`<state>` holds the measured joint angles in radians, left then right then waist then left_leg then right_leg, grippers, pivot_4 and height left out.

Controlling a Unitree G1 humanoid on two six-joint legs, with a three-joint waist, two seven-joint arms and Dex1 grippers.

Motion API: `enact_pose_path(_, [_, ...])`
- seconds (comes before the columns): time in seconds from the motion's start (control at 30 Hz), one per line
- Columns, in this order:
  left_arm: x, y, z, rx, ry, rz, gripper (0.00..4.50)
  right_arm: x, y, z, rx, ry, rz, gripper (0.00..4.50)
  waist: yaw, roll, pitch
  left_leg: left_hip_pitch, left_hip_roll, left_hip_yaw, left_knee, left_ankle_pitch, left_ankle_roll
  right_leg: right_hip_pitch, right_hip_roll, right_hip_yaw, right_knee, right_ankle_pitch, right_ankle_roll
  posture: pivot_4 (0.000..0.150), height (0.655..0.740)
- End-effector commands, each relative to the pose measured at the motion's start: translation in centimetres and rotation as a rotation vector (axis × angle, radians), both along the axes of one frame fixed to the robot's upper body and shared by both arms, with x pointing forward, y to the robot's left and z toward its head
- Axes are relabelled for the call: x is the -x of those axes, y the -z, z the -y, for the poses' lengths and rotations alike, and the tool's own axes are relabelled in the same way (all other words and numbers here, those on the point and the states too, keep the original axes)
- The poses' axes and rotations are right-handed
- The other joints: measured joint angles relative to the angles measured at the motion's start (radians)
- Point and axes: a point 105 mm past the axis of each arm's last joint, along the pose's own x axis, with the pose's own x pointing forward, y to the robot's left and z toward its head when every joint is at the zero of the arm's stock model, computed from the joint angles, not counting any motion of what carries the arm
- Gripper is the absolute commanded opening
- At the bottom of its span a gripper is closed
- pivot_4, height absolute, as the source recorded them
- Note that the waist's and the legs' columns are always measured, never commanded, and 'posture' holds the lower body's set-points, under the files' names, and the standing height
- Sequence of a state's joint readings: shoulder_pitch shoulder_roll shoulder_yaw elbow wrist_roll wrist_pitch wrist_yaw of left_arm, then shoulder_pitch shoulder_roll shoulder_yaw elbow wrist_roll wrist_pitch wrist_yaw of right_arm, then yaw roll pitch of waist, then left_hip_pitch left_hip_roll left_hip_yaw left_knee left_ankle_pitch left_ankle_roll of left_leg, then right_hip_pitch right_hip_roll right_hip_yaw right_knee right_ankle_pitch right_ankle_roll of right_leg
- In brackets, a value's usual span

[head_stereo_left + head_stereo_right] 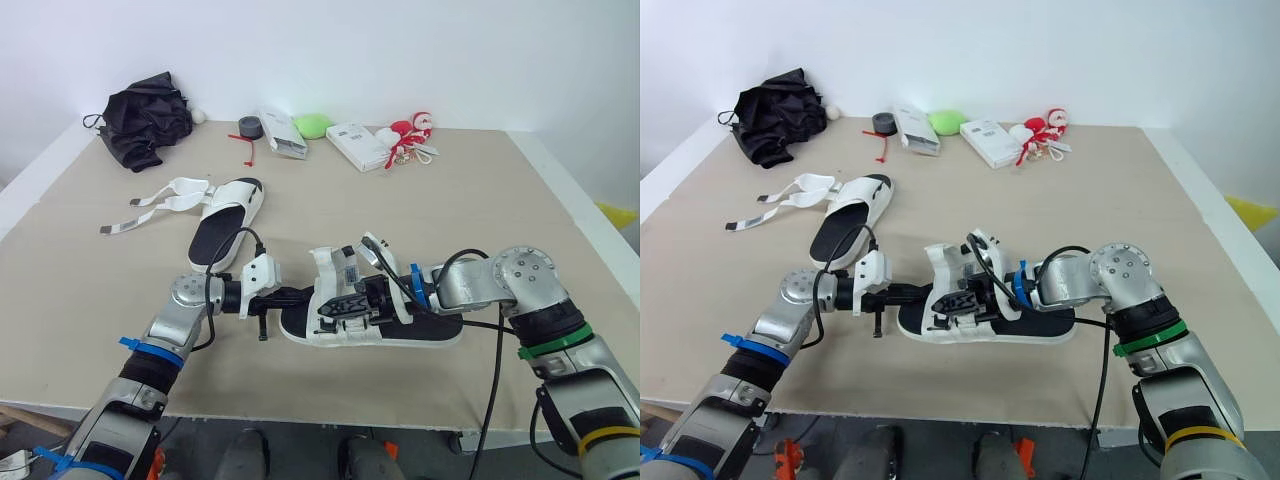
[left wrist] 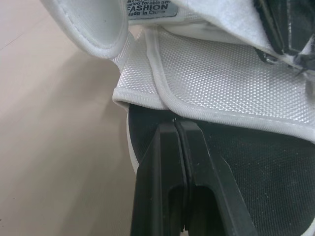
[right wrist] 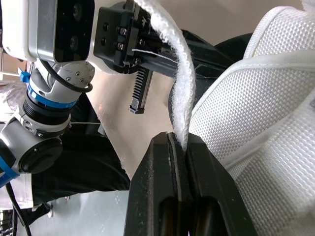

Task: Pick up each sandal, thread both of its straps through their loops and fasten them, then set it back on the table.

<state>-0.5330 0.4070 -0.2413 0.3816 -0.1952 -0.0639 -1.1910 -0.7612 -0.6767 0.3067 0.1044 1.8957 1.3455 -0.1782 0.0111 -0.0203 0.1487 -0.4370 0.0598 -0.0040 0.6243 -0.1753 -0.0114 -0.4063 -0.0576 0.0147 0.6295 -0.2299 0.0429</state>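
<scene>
Head views: the white sandal with a black footbed (image 1: 405, 330) is lying on the beige table (image 1: 500, 200) near its front edge, between the two arms. The left gripper (image 1: 296, 296) is reaching in at the sandal's left end, and the right gripper (image 1: 345, 303) is working over the straps at its middle. A second white sandal (image 1: 228, 222) is lying farther back on the left, its loose straps (image 1: 150, 205) splayed open on the table.

Left wrist view: the black fingers (image 2: 162, 162) are pressing together with no gap, their tips touching the piped edge of the white woven upper (image 2: 221, 73) where it meets the footbed. I cannot tell whether any fabric is caught between them.

Right wrist view: the fingers (image 3: 152, 187) are clamping a fuzzy white strap (image 3: 178, 83), which is rising from between their tips.

The step in hand looks like threading or fastening a strap of the near sandal. The next move probably calls for the left gripper to steady the sandal while the right is guiding the strap end to its loop and pulling it through.
</scene>
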Motion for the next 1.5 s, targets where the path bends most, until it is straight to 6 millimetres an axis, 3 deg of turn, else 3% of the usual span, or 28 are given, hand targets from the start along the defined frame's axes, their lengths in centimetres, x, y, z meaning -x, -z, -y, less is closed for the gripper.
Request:
enact_pose_path(0.03, [0.6,3.6,-1.0,-0.116,-0.027,-0.102,0.00,1.2,1.0,-0.7,0.020,-0.066,-0.023,0.05,0.000,0.000,0.000,0.000,0.000,0.000,0.000,0.000,0.000,0.000,0.000,0.000,0.000,0.000,0.000,0.150,0.7380])
enact_pose_path(0.27, [0.8,3.7,-1.1,-0.125,-0.024,-0.104,0.00,1.6,1.0,-0.8,-0.010,-0.091,-0.030,0.05,-0.001,0.001,-0.001,0.000,0.000,0.000,0.000,0.000,0.000,0.000,0.001,0.000,0.000,0.000,0.000,0.150,0.7380])
enact_pose_path(0.4, [0.7,3.9,-1.3,-0.149,-0.029,-0.105,0.00,2.8,0.4,-1.0,-0.032,-0.176,-0.008,0.05,-0.001,0.001,-0.001,0.000,0.000,0.000,-0.001,0.000,0.000,0.000,0.001,0.000,0.000,-0.001,-0.001,0.150,0.7380])
enact_pose_path(0.77, [0.4,4.3,-1.7,-0.186,-0.036,-0.109,0.00,3.5,3.2,-0.6,0.137,-0.259,0.120,0.05,-0.001,0.004,-0.004,0.001,0.000,0.000,-0.001,-0.001,0.001,0.000,0.001,0.000,0.000,-0.002,-0.001,0.150,0.7380])
enact_pose_path(0.8, [0.4,4.3,-1.7,-0.187,-0.037,-0.109,0.00,3.5,3.3,-0.5,0.138,-0.267,0.132,0.56,-0.001,0.004,-0.004,0.001,0.000,0.000,-0.001,-0.001,0.001,0.000,0.001,0.000,0.000,-0.002,-0.001,0.150,0.7380])
enact_pose_path(0.83, [0.4,4.2,-1.7,-0.188,-0.038,-0.109,0.00,3.6,3.1,-0.5,0.130,-0.275,0.146,0.56,-0.001,0.005,-0.006,0.001,0.000,0.000,-0.001,-0.001,0.001,0.000,0.001,0.000,0.000,-0.002,-0.001,0.150,0.7380])
enact_pose_path(0.97, [0.3,4.2,-1.7,-0.191,-0.040,-0.109,0.00,4.0,2.3,-0.6,0.082,-0.320,0.174,1.98,0.000,0.005,-0.007,0.001,0.000,-0.001,-0.001,-0.001,0.001,0.001,0.001,0.000,0.000,-0.003,-0.001,0.150,0.7380])
enact_pose_path(1.03, [0.3,4.2,-1.7,-0.192,-0.041,-0.108,0.00,3.9,1.9,-0.5,0.069,-0.326,0.176,3.09,-0.001,0.005,-0.007,0.001,0.000,-0.001,-0.001,-0.001,0.001,0.001,0.001,0.000,0.000,-0.003,-0.001,0.150,0.7380])
enact_pose_path(1.13, [0.3,4.3,-1.7,-0.191,-0.040,-0.109,0.00,2.9,0.4,-0.1,0.011,-0.300,0.180,3.90,0.000,0.005,-0.007,0.002,0.000,-0.001,-0.001,-0.001,0.001,0.001,0.001,0.000,0.000,-0.003,-0.001,0.150,0.7380])
enact_pose_path(1.27, [0.2,4.3,-1.4,-0.189,-0.036,-0.110,0.00,0.4,-2.4,-0.5,-0.079,-0.239,0.206,3.90,-0.001,0.005,-0.007,0.002,0.000,0.000,-0.001,-0.001,0.001,0.001,0.001,0.000,0.000,-0.003,-0.002,0.150,0.7380])
enact_pose_path(1.5, [0.4,4.3,-0.9,-0.181,-0.025,-0.111,0.00,-1.6,-2.1,-1.8,-0.045,-0.183,0.185,3.90,-0.002,0.006,-0.007,0.003,0.000,0.000,-0.001,0.000,0.002,0.000,0.002,0.001,0.002,-0.002,-0.003,0.150,0.7380])
